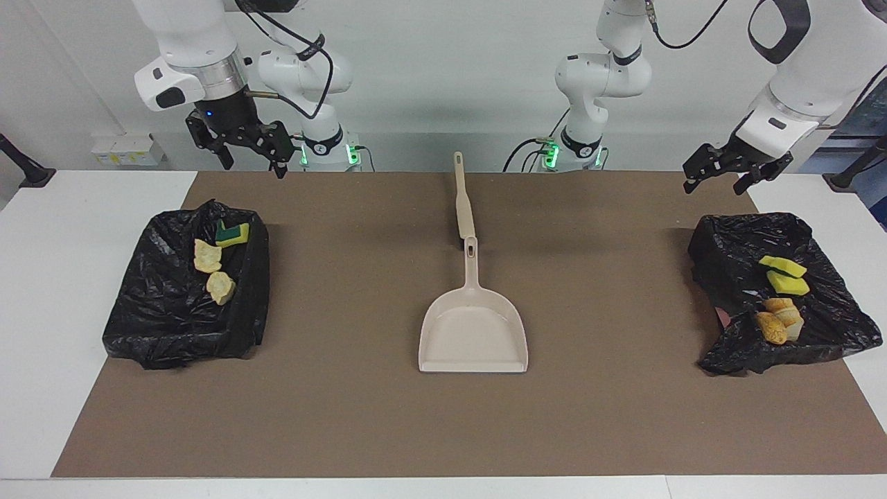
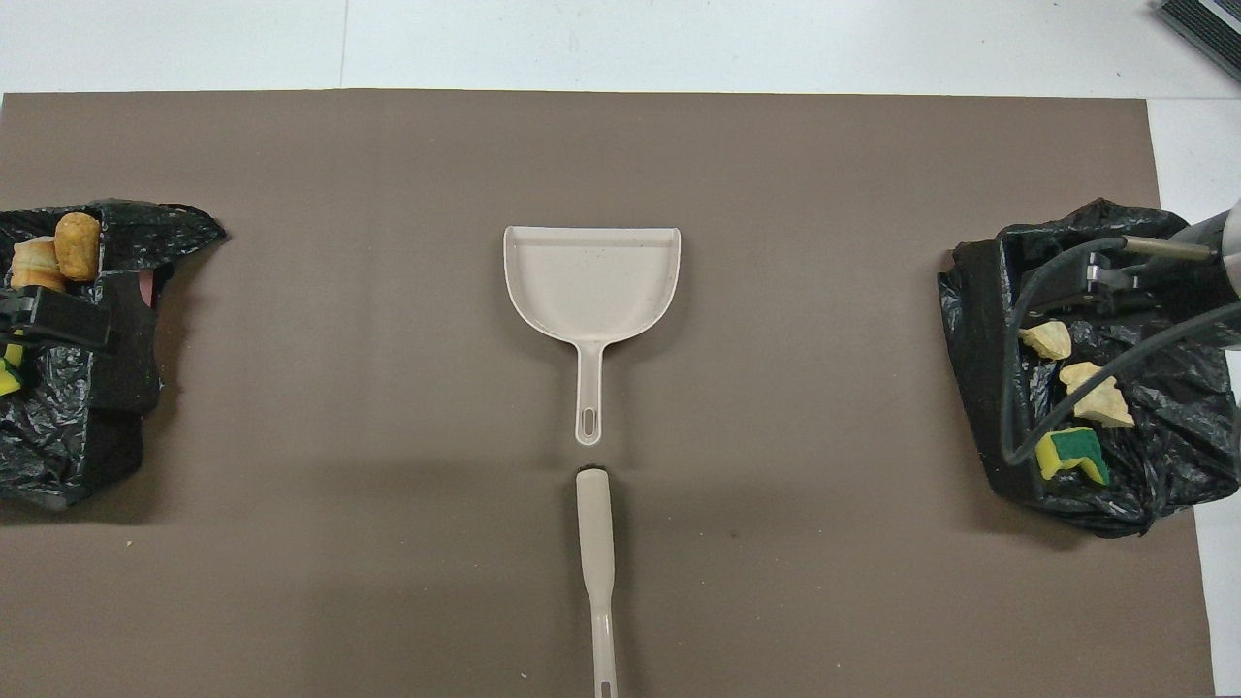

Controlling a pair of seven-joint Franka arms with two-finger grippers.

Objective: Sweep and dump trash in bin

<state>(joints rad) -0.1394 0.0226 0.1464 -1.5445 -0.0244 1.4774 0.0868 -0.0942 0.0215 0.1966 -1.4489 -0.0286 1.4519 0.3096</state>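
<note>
The trash lies in two black-bagged bins. The bin (image 1: pixel 163 315) at the right arm's end holds a green-backed sponge (image 1: pixel 232 234) and two bread-like lumps (image 1: pixel 207 256). The bin (image 1: pixel 724 260) at the left arm's end holds two yellow sponges (image 1: pixel 783 266) and golden-brown lumps (image 1: pixel 771 327). A beige dustpan (image 1: pixel 473 333) lies mid-mat, and the brush (image 1: pixel 463 201) lies in line with its handle, nearer the robots. My right gripper (image 1: pixel 253 165) hangs open and empty above its bin's robot-side end. Above the other bin's robot-side end, my left gripper (image 1: pixel 715 186) is open and empty too.
A brown mat (image 2: pixel 388 388) covers most of the white table (image 2: pixel 679 39). The dustpan (image 2: pixel 591 281) and brush (image 2: pixel 595 543) lie along the mat's middle line. A cable (image 2: pixel 1018 388) of the right arm hangs over its bin (image 2: pixel 979 320).
</note>
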